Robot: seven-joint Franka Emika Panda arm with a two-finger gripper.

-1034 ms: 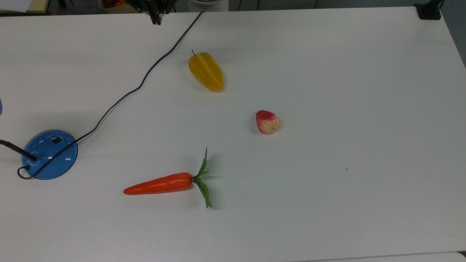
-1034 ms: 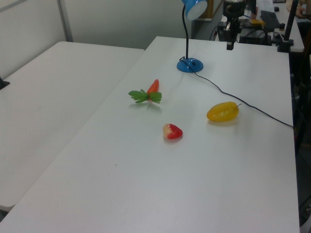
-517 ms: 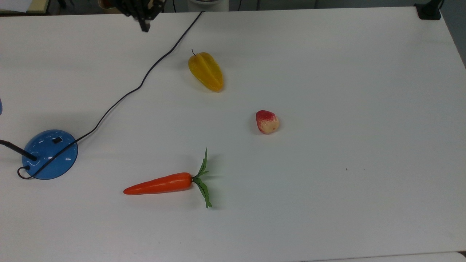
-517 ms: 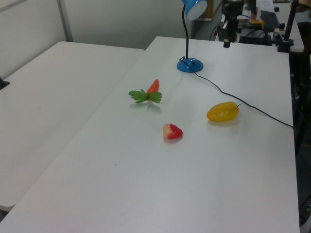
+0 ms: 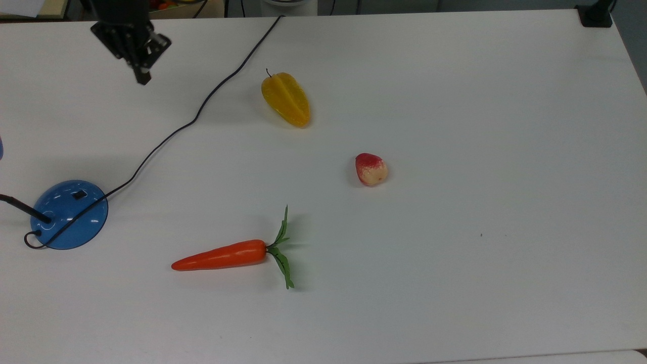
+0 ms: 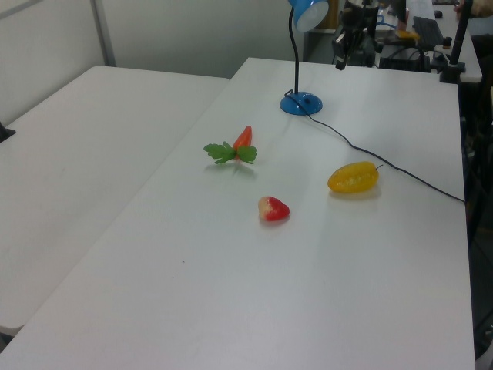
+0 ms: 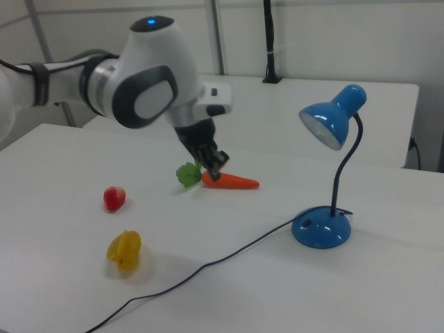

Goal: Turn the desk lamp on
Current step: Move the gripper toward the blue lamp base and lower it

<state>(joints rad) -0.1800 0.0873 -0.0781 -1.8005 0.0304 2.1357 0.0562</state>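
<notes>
Top view puts the desk lamp [image 5: 69,214] near its left edge of the white surface [image 5: 455,101], its blue dome base sitting flat with the small black switch [image 5: 79,194] on the side of the dome that faces the far edge. The neck rises from the opposite side of the base, so the switch is open to a press from above. The black cord [image 5: 202,103] loops round the base, crosses its top just beside the switch, and runs off toward the far edge; that crossing could get in the way of a fingertip.

The hand [image 5: 142,77] hangs in the air well apart from the lamp, on the far-edge side of it, pointing down. Its fingers look pressed together into one narrow tip, holding nothing, which would suit poking a small rocker rather than grasping. Judging by this, the approach is under way and the press is not yet made.

The right view shows the shade [image 7: 331,116] unlit, angled downward.

A carrot [image 5: 227,255], a yellow fruit [image 5: 286,99] and a small red fruit [image 5: 371,169] lie beyond the lamp, toward the top view's right, off the likely path.
</notes>
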